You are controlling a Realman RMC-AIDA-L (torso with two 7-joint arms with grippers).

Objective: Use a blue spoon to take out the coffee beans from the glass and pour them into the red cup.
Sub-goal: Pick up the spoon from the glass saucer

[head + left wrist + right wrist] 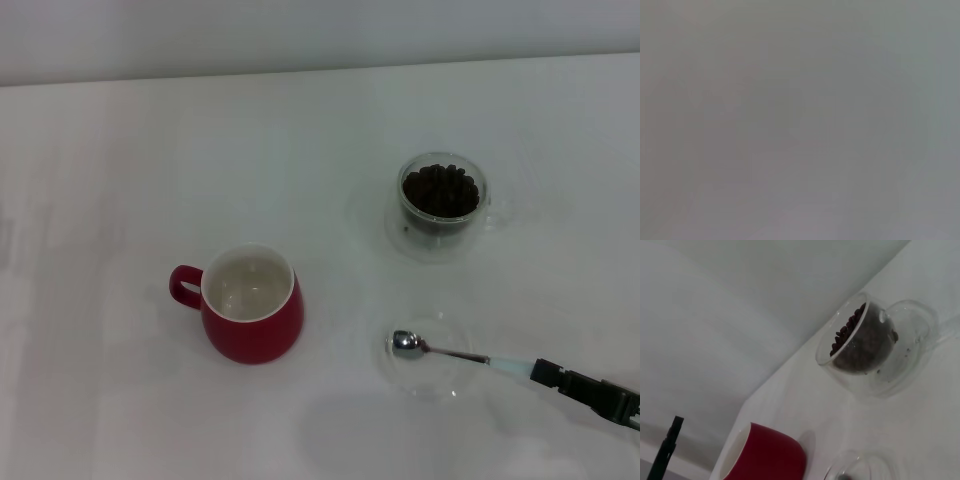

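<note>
The red cup [250, 305] stands left of centre, its white inside bare; its side also shows in the right wrist view [765, 457]. Far right stands the glass [440, 195], full of coffee beans [440, 190], and the right wrist view shows the glass [860, 340] and coffee beans [845, 332] too. The blue spoon [450, 353] lies with its metal bowl over a shallow clear dish [425, 375], pale handle pointing right. My right gripper [540, 372] is shut on the handle's end. The left gripper is out of view.
White tabletop [120, 150] all around, with a pale wall along the far edge. The shallow dish [860, 467] sits between the red cup and the near right corner. The left wrist view is plain grey.
</note>
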